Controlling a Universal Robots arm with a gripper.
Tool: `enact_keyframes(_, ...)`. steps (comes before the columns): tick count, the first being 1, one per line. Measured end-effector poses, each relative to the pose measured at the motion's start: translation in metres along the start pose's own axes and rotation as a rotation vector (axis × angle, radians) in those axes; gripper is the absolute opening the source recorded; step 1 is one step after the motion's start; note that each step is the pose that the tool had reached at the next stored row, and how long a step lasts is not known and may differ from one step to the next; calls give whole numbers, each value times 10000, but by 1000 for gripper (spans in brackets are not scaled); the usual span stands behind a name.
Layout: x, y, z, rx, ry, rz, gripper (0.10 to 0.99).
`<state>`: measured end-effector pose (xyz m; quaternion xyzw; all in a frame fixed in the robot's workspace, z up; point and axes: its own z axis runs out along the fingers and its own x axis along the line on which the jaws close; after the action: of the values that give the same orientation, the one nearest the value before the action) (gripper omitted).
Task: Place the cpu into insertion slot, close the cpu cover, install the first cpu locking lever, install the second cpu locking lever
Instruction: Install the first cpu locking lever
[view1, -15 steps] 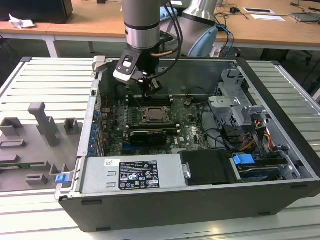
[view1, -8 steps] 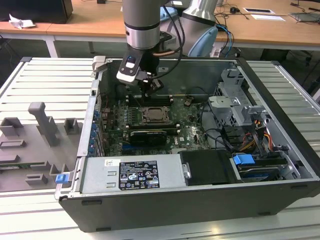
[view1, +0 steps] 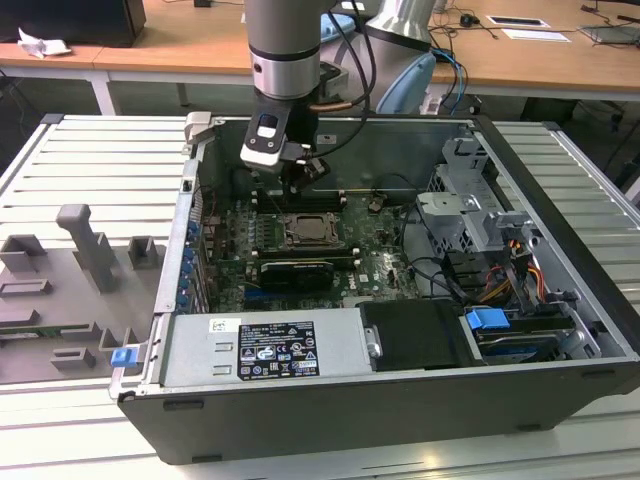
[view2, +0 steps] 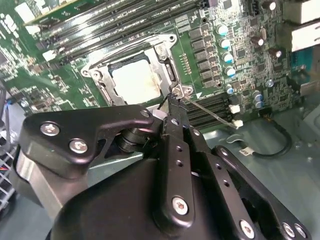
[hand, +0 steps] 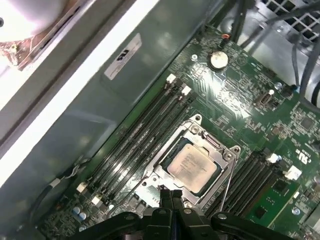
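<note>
— End effector (hand: 172, 196) first: how do the fingers stand?

— Together. In both wrist views they are pressed flat against each other, and I can see nothing between them. In the exterior view the end effector (view1: 298, 190) reaches down into the open computer case (view1: 560, 210), which lies on the slatted grey bench (view1: 90, 150).

— And the cpu?

— The cpu (hand: 194, 165) lies flat in the insertion slot (view2: 98, 80), just beyond the fingertips and a little lower. Its pale metal face shows through the square cut-out of the cpu cover (hand: 214, 143), which is folded down over it.

— What are the tips nearest to?

— The near corner of the socket frame. In the second wrist view the end effector (view2: 174, 100) comes down right at the bent end of a thin locking lever (view2: 210, 112). From the tips the rod runs off sideways across the green motherboard (view2: 240, 55). Whether tip and lever touch, I cannot tell.

— Anything else close by?

— Long dark memory slots (hand: 135, 145) lie on either side of the socket, so they flank the fingertips too. A round silver coin battery (hand: 218, 59) sits well beyond the tips, past the socket. A grey power supply (view1: 270, 345) fills the case's near edge, well apart from the end effector.
</note>
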<state>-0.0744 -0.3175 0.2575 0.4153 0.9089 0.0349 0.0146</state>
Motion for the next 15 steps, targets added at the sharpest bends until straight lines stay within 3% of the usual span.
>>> enact_keyframes(3,0,0,2,3,58,-781,106)
enact_keyframes(4,1,0,3,3,112,-1479,106)
enact_keyframes(8,0,0,3,6,198,-2611,106)
enact_keyframes(15,0,0,3,7,230,-3042,106)
